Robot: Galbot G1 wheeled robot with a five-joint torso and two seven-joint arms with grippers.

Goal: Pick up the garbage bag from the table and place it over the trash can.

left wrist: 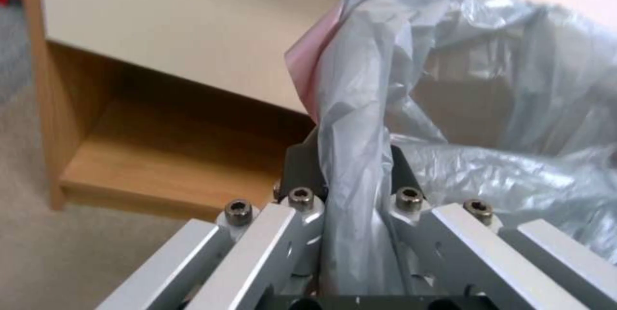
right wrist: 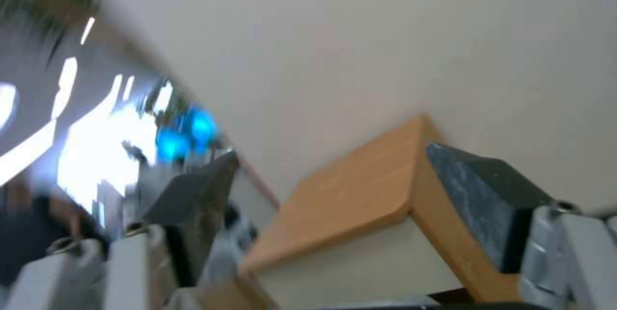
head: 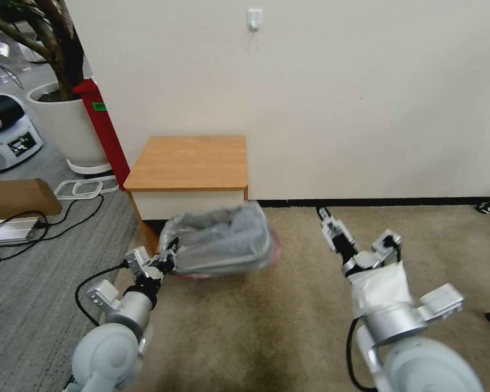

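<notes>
A plain cream wall fills the background from 10 to 2 o'clock, meeting beige carpet along a dark baseboard. Against the wall at 12 o'clock stands the table, a light-brown nightstand with a bare square top, a white drawer front and an open lower shelf. At 10 o'clock, a large white plant pot holds a tree trunk, with a red upright panel just beside it. At 9 o'clock, on grey carpet, lie a flat cardboard box, a silver box and black cables.

The garbage bag, grey, crinkled and translucent with a pinkish edge, hangs open in front of the table's drawer and shelf, hiding part of them. Whether it sits over a trash can cannot be told; the plastic covers whatever lies beneath.

The left gripper is at 7 o'clock, at the bag's near-left corner, its fingers clamped on a bunched fold of the bag. The right gripper is at 4 o'clock above the carpet, well apart from the bag, its dark pads spread wide with nothing between them.
</notes>
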